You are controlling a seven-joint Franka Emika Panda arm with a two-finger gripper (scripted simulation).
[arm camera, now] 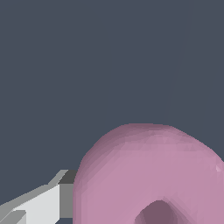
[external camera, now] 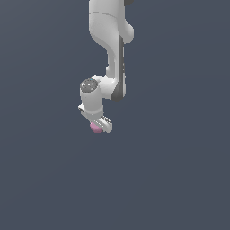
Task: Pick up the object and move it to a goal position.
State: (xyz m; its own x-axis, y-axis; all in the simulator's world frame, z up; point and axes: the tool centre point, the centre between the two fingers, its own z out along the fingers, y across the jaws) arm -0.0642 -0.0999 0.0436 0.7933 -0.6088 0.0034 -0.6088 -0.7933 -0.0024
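Pink matte donut-shaped ring (arm camera: 148, 175) fills the lower right of the wrist view, close to the lens, centre hole visible as a darker dip near the frame edge. One light grey finger (arm camera: 35, 203) of the pincer sits right against the ring's outer side, touching it; the other finger is out of frame in that view. Behind the ring, only flat dark grey-blue ground (arm camera: 87, 65), no texture. In the exterior view, the white pincer (external camera: 98, 125) points downward and slightly tilted, with the ring showing as a small pink blob between and just under the fingertips, partly hidden by them. Pincer looks pinched on the ring: fingers close together with the pink shape wedged between, one finger in contact per the wrist view. Ring orientation in the exterior view is too small to tell. Whether the ring is lifted off the ground or resting on it cannot be told; no shadow or contact line shows. Above the pincer, the white wrist body with a round grey joint cap, then the white Panda arm (external camera: 110, 36) with a dark strip along its side, rising to the upper frame edge. Arm stands about mid-frame, slightly toward the exterior view's left.
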